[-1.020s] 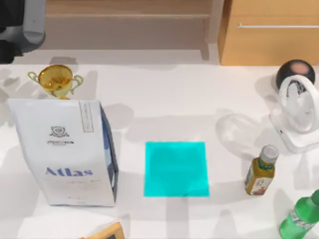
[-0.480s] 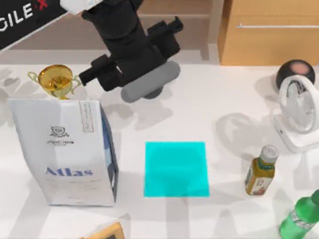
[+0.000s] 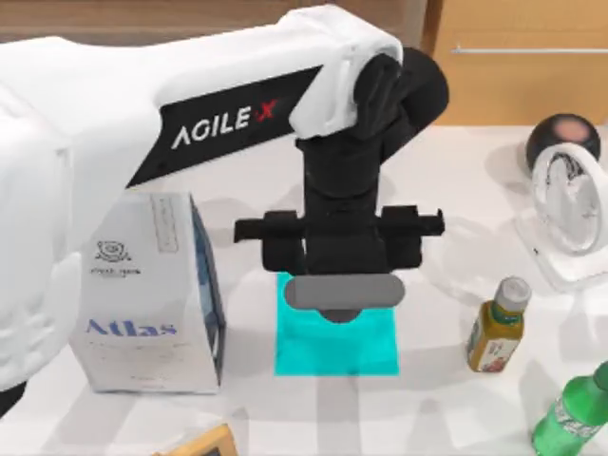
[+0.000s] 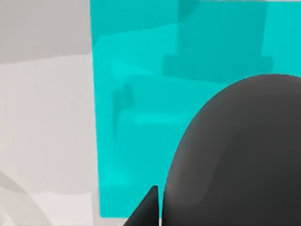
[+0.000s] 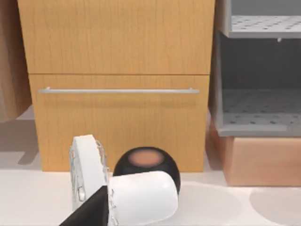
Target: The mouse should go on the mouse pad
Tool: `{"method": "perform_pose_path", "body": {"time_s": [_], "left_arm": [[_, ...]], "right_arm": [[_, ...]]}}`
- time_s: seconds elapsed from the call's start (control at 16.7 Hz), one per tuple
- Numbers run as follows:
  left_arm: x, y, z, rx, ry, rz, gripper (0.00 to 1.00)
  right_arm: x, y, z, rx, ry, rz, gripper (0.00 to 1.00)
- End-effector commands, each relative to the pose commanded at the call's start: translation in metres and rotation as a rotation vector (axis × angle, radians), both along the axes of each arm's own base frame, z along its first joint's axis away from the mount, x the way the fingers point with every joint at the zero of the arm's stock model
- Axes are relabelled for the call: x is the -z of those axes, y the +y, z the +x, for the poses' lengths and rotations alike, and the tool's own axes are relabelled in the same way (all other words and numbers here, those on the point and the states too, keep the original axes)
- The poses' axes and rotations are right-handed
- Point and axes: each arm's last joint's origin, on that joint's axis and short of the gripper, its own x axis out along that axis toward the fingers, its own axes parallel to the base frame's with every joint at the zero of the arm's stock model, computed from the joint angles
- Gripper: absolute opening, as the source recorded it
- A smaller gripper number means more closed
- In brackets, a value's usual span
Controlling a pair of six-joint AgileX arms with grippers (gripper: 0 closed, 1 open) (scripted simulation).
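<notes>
The mouse pad (image 3: 313, 353) is a flat cyan square on the white table, just right of the white bag. My left arm reaches in from the top view's left, and its black left gripper (image 3: 340, 275) hangs straight over the pad's far half. The mouse (image 3: 340, 293), a grey rounded body, sits under the wrist with the gripper shut on it. In the left wrist view the mouse (image 4: 235, 155) looms dark and close above the mouse pad (image 4: 141, 117), with one black fingertip (image 4: 149, 207) beside it. I cannot tell whether the mouse touches the pad.
The white "Atlas" bag (image 3: 142, 304) stands left of the pad. A yellow bottle (image 3: 496, 337) and a green bottle (image 3: 570, 418) stand at the right front. A white fan (image 3: 568, 214) and a black ball (image 3: 563, 138) are at the far right. A wooden cabinet (image 3: 513, 66) stands behind.
My left arm swept in from the back left with the grey mouse and came forward and right. It now hangs over the pad and covers the gold trophy.
</notes>
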Motion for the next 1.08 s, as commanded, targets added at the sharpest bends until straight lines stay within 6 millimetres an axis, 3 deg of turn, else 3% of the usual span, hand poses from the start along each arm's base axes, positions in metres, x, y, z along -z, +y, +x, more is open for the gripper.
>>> {"method": "perform_pose_path", "body": {"time_s": [0.48,0.84,1.08], "left_arm": [[0.002,-0.002,-0.004,0.017,0.019,-0.010,0.00],[0.030,-0.009,-0.024,0.083,0.155,-0.010,0.00],[0.037,-0.007,-0.019,0.064,0.121,-0.021,0.00]], "right_arm": [[0.000,0.000,0.000,0.000,0.000,0.000,1.00],[0.000,0.000,0.000,0.000,0.000,0.000,1.00],[0.000,0.000,0.000,0.000,0.000,0.000,1.00]]}}
